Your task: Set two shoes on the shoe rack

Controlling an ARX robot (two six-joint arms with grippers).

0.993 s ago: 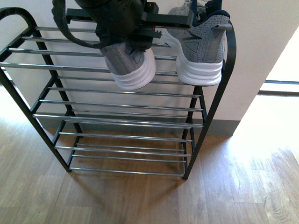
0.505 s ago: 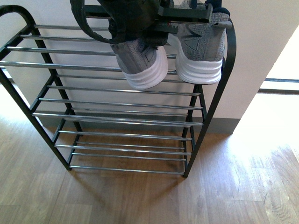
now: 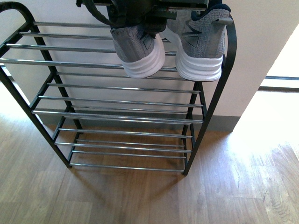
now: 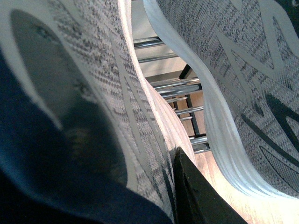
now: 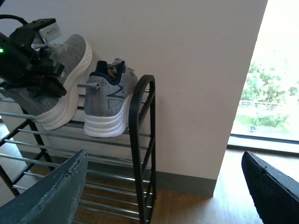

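The left gripper (image 3: pixel 140 9), at the top centre of the front view, is clamped on a grey knit sneaker (image 3: pixel 138 53). It holds the shoe tilted, with the white heel low against the top rods of the shoe rack (image 3: pixel 219 88). Whether the sole touches the rods cannot be told.

Just beside it, toward the upper right of the frame, the second sneaker (image 3: pixel 201 49) stands on the top tier against the rack's right upright. It shows navy lining at the collar and a triangular mark on its side, but no readable brand.

In the right wrist view the right gripper (image 5: pixel 159 191) is spread wide at the bottom of the frame with nothing between its fingers (image 5: pixel 51 196). A white label (image 5: pixel 52 30) on the left gripper, at upper left, is too small to read. A wood floor (image 3: pixel 233 186) lies below the rack.
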